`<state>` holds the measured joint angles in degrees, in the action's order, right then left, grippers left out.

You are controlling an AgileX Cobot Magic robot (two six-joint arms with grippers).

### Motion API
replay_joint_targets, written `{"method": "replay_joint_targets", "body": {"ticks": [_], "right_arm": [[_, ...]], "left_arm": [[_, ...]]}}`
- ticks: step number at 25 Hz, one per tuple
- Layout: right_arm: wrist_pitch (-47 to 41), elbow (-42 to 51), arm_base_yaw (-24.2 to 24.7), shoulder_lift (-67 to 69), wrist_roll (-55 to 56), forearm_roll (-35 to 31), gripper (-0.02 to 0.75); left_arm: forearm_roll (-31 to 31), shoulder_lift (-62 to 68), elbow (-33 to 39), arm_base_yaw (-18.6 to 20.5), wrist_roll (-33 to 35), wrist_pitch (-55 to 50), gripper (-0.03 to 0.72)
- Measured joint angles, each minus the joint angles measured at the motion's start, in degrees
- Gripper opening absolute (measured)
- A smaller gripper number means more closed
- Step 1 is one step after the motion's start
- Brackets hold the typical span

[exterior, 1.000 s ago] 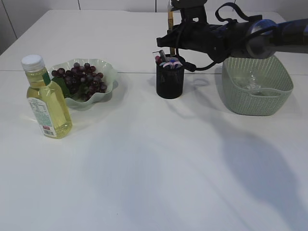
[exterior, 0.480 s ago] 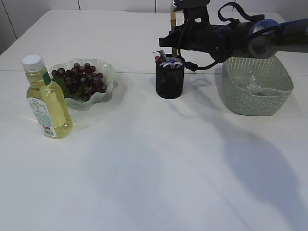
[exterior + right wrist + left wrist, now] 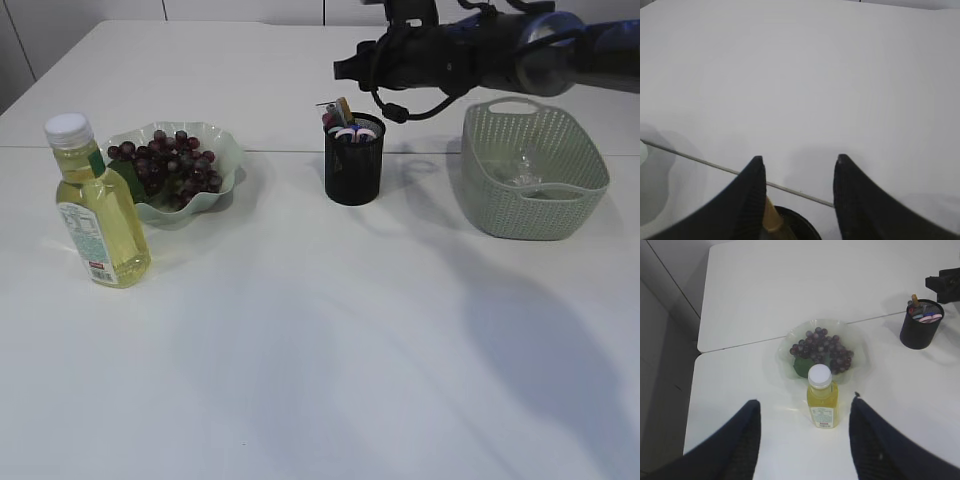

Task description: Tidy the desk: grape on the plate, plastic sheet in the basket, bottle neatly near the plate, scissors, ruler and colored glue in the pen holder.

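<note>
The black mesh pen holder (image 3: 353, 165) stands mid-table and holds the yellow ruler (image 3: 345, 108) leaning inside, plus pink and blue items I cannot tell apart. My right gripper (image 3: 345, 68) hovers just above and behind it, open and empty; in the right wrist view its fingers (image 3: 800, 159) frame the ruler top (image 3: 771, 217) and holder rim (image 3: 797, 225). Dark grapes (image 3: 165, 160) lie on the pale wavy plate (image 3: 228, 150). The yellow bottle (image 3: 98, 215) stands upright in front of the plate. My left gripper (image 3: 805, 400) is open, high above the bottle (image 3: 822, 402).
A green woven basket (image 3: 535, 190) stands right of the pen holder, with something clear, likely the plastic sheet (image 3: 522, 172), inside. A seam between the two tabletops runs behind the plate and holder. The left wrist view shows the table's left edge (image 3: 695, 385).
The ruler, held upright above the pen holder by the right gripper, has dropped into the holder. The right gripper has let go.
</note>
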<state>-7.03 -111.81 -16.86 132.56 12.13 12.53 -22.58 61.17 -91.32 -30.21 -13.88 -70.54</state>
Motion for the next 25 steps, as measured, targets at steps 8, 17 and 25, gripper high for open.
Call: {"method": "replay_joint_targets", "body": {"ticks": [8,17,25], "right_arm": [[-22.2,-9.9,-1.1,-2.1,0.3,-8.4,0.366],[-58.0,-18.8,-1.1,-10.9,-0.5,-14.5,0.364],[-64.8,-20.4,-1.3,-18.3,-3.9,-21.1,0.363]], "left_arm": [[0.8,0.0,0.0,0.0,0.0,-0.7,0.415],[0.8,-0.4,0.0,0.0,0.0,-2.1,0.415],[4.6,-3.3,0.0,0.0,0.0,-2.2,0.437]]}}
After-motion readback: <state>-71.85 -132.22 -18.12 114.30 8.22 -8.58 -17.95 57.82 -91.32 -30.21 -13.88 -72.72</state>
